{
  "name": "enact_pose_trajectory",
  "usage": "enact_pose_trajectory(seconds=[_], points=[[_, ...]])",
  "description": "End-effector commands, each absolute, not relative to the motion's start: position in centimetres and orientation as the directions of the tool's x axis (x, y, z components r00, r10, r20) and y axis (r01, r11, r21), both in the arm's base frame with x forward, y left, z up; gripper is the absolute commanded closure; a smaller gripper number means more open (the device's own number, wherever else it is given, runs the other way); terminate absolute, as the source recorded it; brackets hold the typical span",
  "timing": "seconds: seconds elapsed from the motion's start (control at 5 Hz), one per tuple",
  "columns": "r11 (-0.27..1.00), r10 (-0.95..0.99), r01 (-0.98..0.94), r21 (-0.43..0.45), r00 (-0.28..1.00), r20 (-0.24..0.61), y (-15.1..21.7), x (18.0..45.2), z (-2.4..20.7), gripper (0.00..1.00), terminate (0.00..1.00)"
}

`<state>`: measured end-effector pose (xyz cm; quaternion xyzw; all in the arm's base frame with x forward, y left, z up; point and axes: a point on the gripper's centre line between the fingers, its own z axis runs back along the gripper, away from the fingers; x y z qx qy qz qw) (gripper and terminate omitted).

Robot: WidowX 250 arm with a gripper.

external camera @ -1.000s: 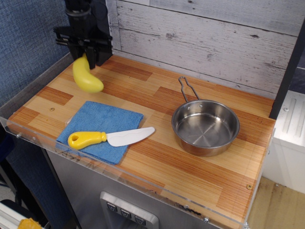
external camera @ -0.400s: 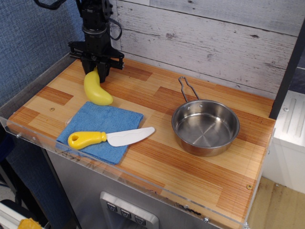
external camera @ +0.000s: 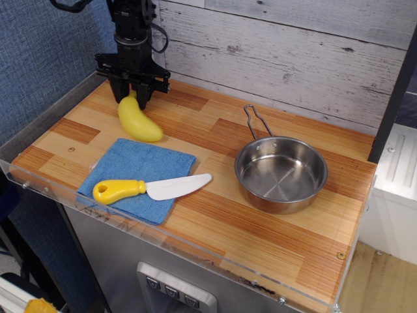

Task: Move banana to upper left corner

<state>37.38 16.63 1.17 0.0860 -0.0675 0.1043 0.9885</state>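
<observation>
Toy banana [external camera: 139, 120] lies on tabletop [external camera: 215, 215], long axis running 10-to-4 o'clock; gripper [external camera: 132, 96] at upper tip, jaws spread, released.

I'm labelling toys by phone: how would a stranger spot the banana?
Start at the blue cloth on the table's left half. Just behind it, under the black gripper, lies the banana. It is plump, curved and all yellow, unlike the white-bladed toy knife on the cloth.

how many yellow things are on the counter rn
2. The banana lies near the back left of the tabletop, under the gripper. The knife has a yellow handle and rests on the blue cloth at front left. Nothing seems hidden.
</observation>
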Motion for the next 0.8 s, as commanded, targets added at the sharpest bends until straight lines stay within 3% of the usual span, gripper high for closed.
enact_pose_trajectory(seconds=[0.0,0.4,0.6], points=[[0.965,0.174,-0.206,0.16,0.966,0.191,16.4,37.3,3.1,0.0,0.0],[0.967,0.16,-0.198,0.161,0.962,0.223,16.2,37.4,5.0,0.0,0.0],[0.969,0.156,-0.198,0.151,0.955,0.253,15.7,37.1,7.3,0.0,1.0]])
